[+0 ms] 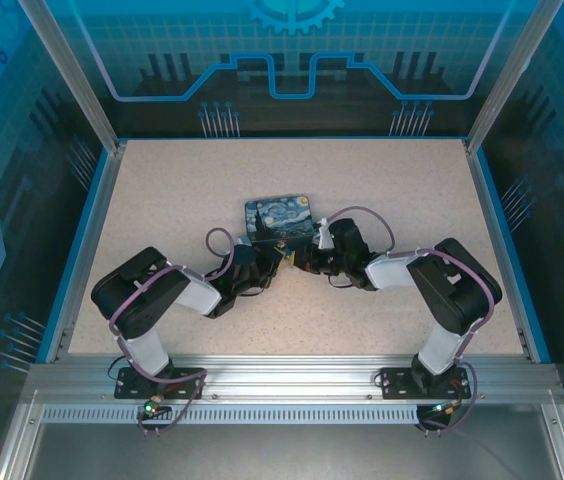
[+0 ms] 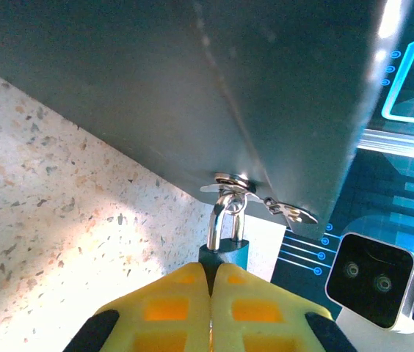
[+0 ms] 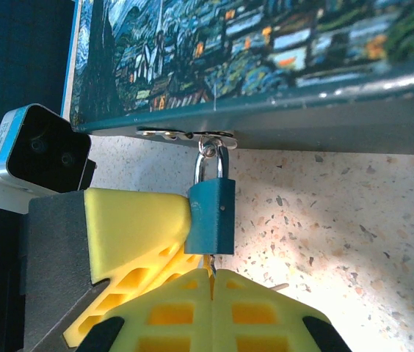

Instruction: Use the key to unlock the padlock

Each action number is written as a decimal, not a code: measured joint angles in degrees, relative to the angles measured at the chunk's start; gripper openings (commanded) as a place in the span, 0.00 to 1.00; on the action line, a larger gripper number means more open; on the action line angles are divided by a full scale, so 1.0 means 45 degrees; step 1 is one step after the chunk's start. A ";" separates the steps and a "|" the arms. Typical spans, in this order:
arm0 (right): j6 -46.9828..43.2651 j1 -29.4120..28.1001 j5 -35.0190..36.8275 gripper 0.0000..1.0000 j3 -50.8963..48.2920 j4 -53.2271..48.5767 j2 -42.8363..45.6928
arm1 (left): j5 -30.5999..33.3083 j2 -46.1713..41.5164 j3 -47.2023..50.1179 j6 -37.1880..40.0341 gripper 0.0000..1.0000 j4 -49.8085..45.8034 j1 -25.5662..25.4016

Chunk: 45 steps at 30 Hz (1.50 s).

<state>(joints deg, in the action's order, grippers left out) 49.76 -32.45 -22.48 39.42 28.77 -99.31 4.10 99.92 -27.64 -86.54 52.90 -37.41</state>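
Left gripper (image 2: 211, 280) nearly shut beside padlock (image 3: 212, 215) hanging off tin (image 3: 266, 51); right gripper (image 3: 213, 282) pinching key (image 3: 211, 262) at padlock underside.

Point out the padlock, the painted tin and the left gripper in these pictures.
padlock (image 3: 213, 216): right wrist view, on its blue body.
painted tin (image 1: 280, 220): top external view, on its painted lid.
left gripper (image 2: 211, 270): left wrist view, between its yellow fingertips.
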 measured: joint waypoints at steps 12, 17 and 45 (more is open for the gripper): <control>0.0146 0.0049 -0.0063 0.00 -0.0049 0.0277 0.0000 | 0.0039 -0.0029 0.0000 0.0024 0.18 0.0015 0.0000; 0.0335 0.0044 -0.0160 0.00 -0.0049 0.0393 -0.0005 | 0.0044 -0.0039 -0.0019 0.0005 0.24 0.0024 0.0005; 0.1044 0.0155 -0.0340 0.02 -0.0053 0.0607 -0.0005 | -0.0049 0.0141 -0.0335 0.0107 0.08 -0.0019 0.0005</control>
<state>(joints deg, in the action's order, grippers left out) 54.46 -31.75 -24.01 39.18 31.51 -99.33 3.88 100.55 -29.15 -86.06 52.82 -37.39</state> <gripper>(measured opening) 0.055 0.135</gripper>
